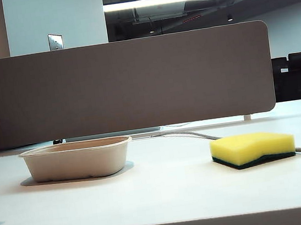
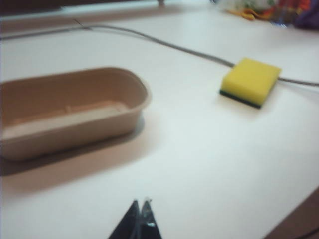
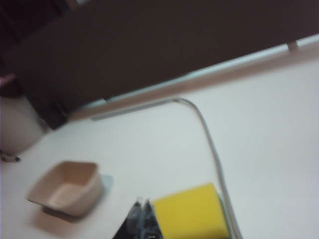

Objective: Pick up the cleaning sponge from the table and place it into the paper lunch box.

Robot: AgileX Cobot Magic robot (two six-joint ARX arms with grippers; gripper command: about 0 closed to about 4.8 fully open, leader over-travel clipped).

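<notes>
Two things are lying on the white counter [image 1: 167, 193], well apart, with a brown-grey panel [image 1: 122, 85] standing along its back edge. On the left in the exterior view the box [image 1: 77, 160] is sitting upright, a shallow beige tray with a rolled rim, nothing in it. On the right the sponge [image 1: 253, 150] is resting flat, yellow foam facing up and the dark green layer against the counter. A grey cable [image 1: 198, 135] is running from under the panel across the counter, passing just behind the sponge and off to the right.

Only the left hand is showing in the exterior view, just at the left edge. The left hand [image 2: 139, 203] is hovering above bare counter, near the box [image 2: 70, 112] and well apart from the sponge [image 2: 250, 80]; its fingertips are meeting, so it is closed and holding nothing. The right hand [image 3: 141, 203] is hanging high up, well away from the sponge [image 3: 192, 214], fingertips also pressed together, closed on nothing, with the box [image 3: 67, 188] farther off.
</notes>
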